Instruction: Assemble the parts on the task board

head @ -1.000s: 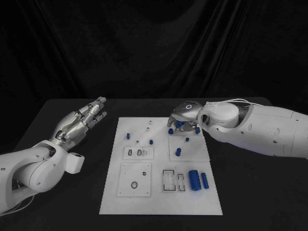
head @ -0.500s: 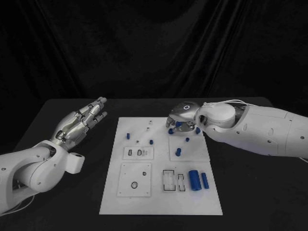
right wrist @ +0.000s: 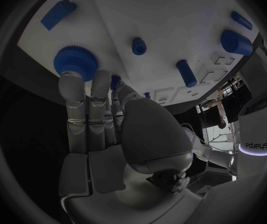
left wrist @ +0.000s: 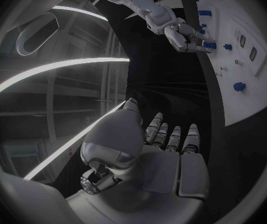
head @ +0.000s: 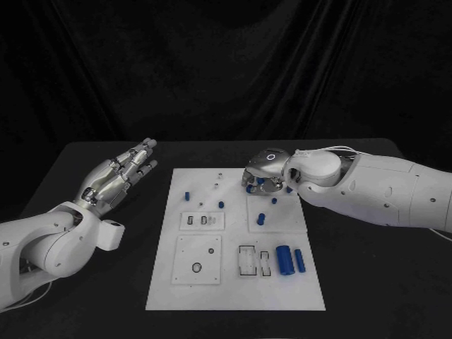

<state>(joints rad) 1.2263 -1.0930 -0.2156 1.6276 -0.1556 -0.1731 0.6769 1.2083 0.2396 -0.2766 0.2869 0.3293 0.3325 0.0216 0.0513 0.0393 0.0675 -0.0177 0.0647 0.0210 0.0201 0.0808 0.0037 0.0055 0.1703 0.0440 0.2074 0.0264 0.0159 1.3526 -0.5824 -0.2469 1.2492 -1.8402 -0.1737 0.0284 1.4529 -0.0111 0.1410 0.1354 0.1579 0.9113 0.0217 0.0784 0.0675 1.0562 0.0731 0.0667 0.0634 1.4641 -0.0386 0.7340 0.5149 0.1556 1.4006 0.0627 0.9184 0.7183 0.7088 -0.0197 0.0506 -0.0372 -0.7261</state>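
Note:
The white task board (head: 236, 289) lies in the middle of the table. My right hand (head: 265, 176) hangs over its far end with the fingers curled down. In the right wrist view its fingertips (right wrist: 71, 87) lie against the rim of a blue gear (right wrist: 75, 59) on the board (right wrist: 171, 15), with the thumb beside them. Whether the hand grips the gear is unclear. The left wrist view shows that hand (left wrist: 186, 35) with a blue piece (left wrist: 209, 45) at its fingertips. My left hand (head: 119, 176) is raised left of the board, fingers straight and apart, holding nothing.
Two blue cylinders (head: 284, 261) (head: 300, 261) lie at the board's near right beside rectangular slots (head: 246, 263). Small blue pegs (head: 260, 220) (head: 187, 195) stand in the middle and far left. A ring recess (head: 198, 268) sits at the near left.
My right hand has shifted slightly to the left and down toward the board. The left hand has stayed where it was.

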